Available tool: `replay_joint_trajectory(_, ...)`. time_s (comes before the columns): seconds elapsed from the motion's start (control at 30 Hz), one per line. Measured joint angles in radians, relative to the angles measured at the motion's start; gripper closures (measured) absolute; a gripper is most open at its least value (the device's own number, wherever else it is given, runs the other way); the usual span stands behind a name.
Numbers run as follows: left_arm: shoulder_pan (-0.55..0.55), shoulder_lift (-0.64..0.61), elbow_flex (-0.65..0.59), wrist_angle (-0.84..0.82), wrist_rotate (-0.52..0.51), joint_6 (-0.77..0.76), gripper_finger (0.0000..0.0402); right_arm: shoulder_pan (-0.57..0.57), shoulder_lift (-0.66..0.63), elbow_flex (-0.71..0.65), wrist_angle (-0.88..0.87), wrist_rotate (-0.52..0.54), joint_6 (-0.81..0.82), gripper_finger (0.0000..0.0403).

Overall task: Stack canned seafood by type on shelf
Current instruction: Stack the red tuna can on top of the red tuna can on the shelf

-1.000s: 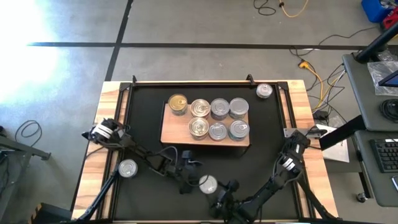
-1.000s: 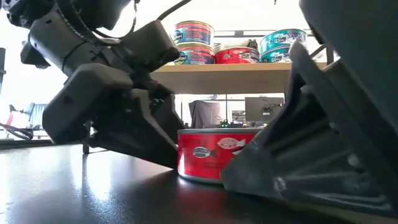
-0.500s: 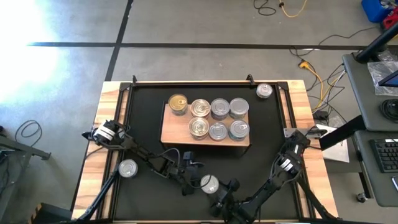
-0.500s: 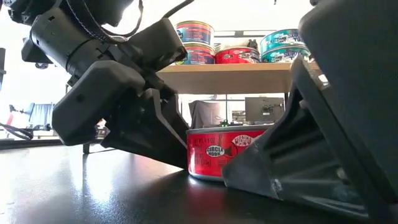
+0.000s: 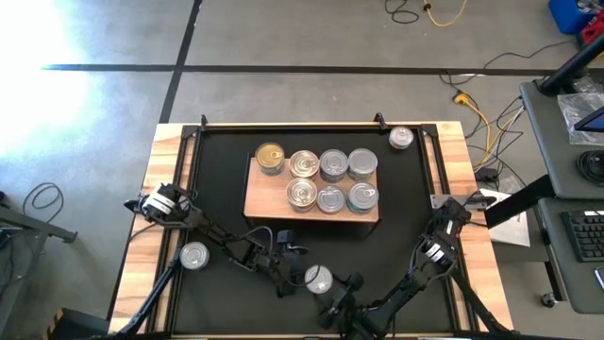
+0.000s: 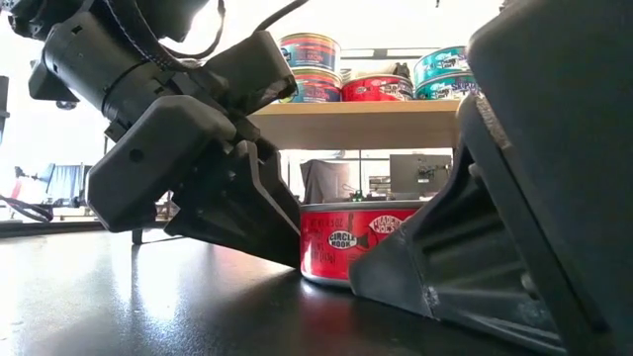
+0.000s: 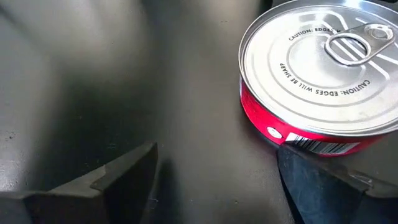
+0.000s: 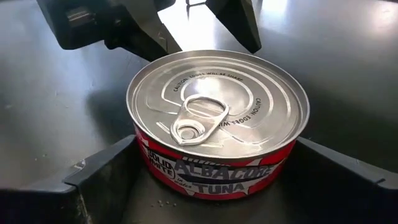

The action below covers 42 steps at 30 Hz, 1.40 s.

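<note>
Tuna tin (image 8: 217, 121), red-labelled, sits near the mat's (image 5: 217, 170) front edge between your right gripper's (image 8: 211, 180) open fingers; left gripper (image 7: 211, 180) gapes beside it. Rigid, slick metal: squeeze the side wall squarely.

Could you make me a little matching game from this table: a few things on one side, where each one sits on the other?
Things:
1. gold-lidded tin
2. red tuna tin
3. lone tin by the left arm
4. lone tin at the far right

Places:
A. on the black mat, off the board's far right corner
B. on the wooden shelf board, at its far left corner
C. on the mat's left side, away from both hands
D. between the left hand and the right hand

Pairs: 1-B, 2-D, 3-C, 4-A
</note>
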<state>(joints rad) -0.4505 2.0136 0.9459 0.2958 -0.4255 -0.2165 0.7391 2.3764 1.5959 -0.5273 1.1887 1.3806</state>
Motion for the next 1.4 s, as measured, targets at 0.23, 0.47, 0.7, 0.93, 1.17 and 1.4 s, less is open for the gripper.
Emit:
replay_joint_trajectory(0.23,-0.005,0.000,0.000,0.016,0.033,0.041,0.0084,-0.008,0.006,-0.003,-0.011,0.012,0.052,0.0004)
replay_joint_trajectory(0.47,-0.005,0.000,-0.004,0.018,0.043,0.042,0.0084,-0.006,-0.001,0.001,-0.041,0.000,-0.013,0.0003)
replay_joint_trajectory(0.7,-0.016,0.000,-0.001,0.018,0.044,0.022,0.0084,0.000,-0.006,0.014,-0.060,-0.020,0.067,0.0003)
replay_joint_trajectory(0.93,-0.026,0.001,0.008,0.021,0.039,0.015,0.0084,-0.010,-0.003,0.014,-0.058,-0.007,0.074,0.0003)
replay_joint_trajectory(1.17,-0.029,0.002,0.011,0.020,0.022,-0.004,0.0084,-0.021,-0.002,0.013,-0.043,0.024,0.061,0.0002)
replay_joint_trajectory(1.4,-0.033,0.003,0.013,0.040,0.018,-0.001,0.0084,-0.032,-0.001,0.011,-0.039,0.037,0.058,0.0002)
